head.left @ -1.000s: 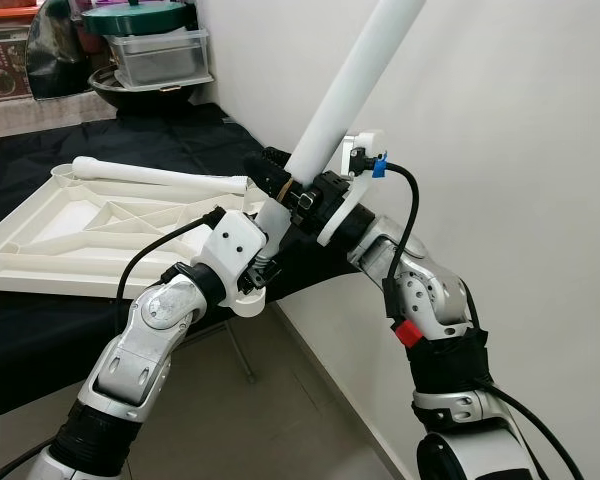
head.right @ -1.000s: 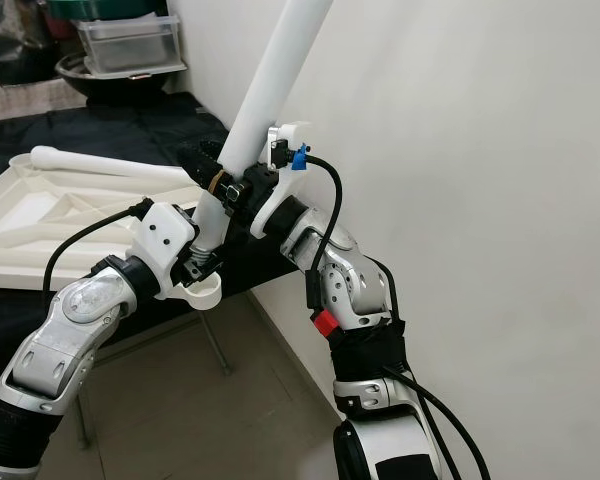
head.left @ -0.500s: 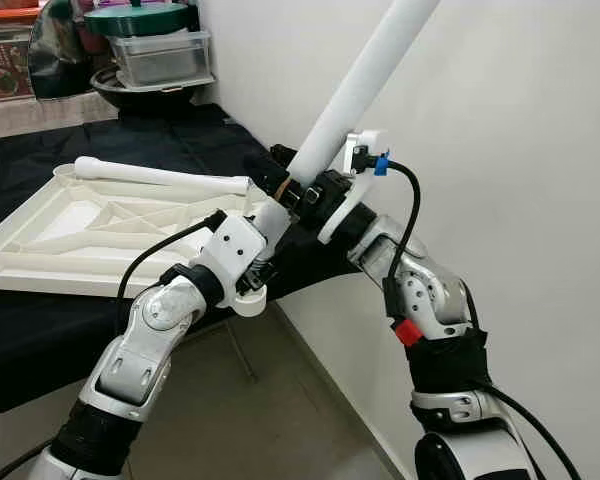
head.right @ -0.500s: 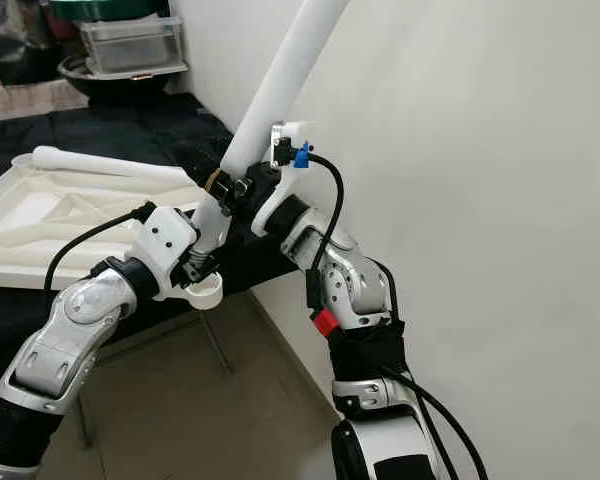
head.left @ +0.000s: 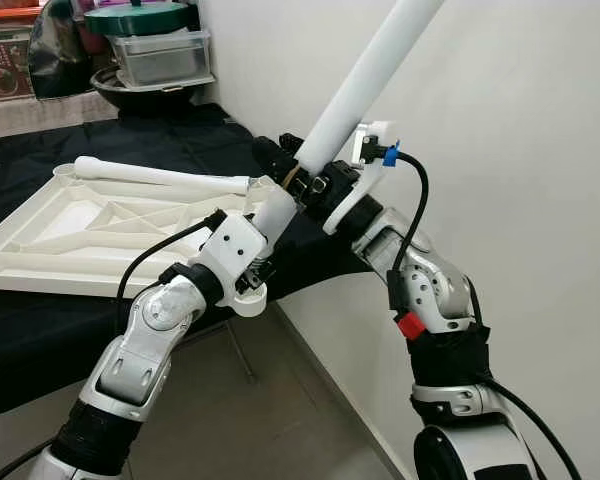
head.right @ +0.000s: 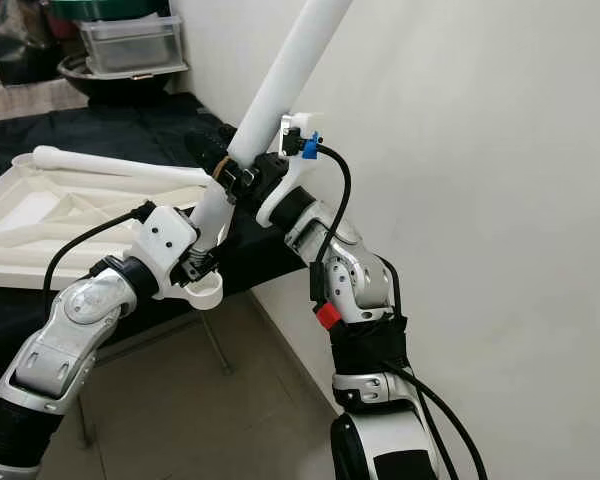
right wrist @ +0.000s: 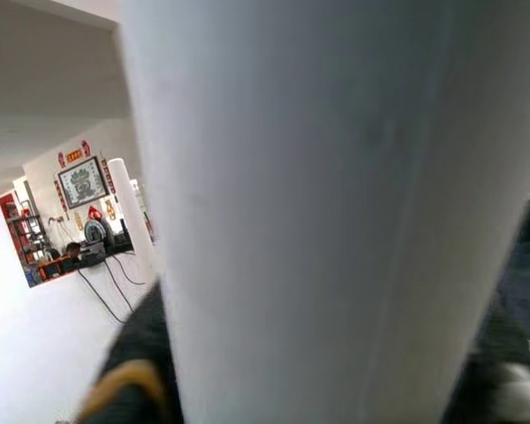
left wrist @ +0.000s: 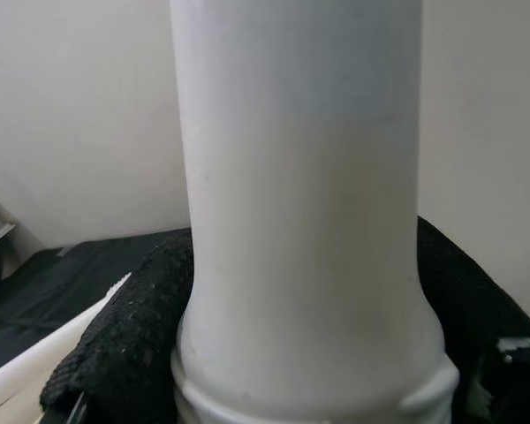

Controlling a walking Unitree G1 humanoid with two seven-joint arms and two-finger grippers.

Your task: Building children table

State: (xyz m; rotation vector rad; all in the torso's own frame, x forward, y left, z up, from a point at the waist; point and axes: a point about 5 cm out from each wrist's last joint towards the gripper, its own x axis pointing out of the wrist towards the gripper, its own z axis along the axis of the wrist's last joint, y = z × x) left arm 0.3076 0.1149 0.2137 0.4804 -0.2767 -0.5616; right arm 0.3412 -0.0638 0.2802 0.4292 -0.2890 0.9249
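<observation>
Grippers left (head.left: 270,215) and right (head.left: 298,172) clamp table leg (head.left: 365,78).

A thick white table leg (right wrist: 336,221) ran close across the lens, blurred. Black fingers (right wrist: 137,353) pressed against its left and right sides. Beyond stood a white wall, a framed picture (right wrist: 82,182) and perhaps 1 pale column (right wrist: 134,216).

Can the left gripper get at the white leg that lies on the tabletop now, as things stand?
Probably not right away. The left gripper is shut on the raised leg, which the right gripper also clamps. The lying leg on the upturned tabletop is unobstructed, but the left gripper would first have to release.
</observation>
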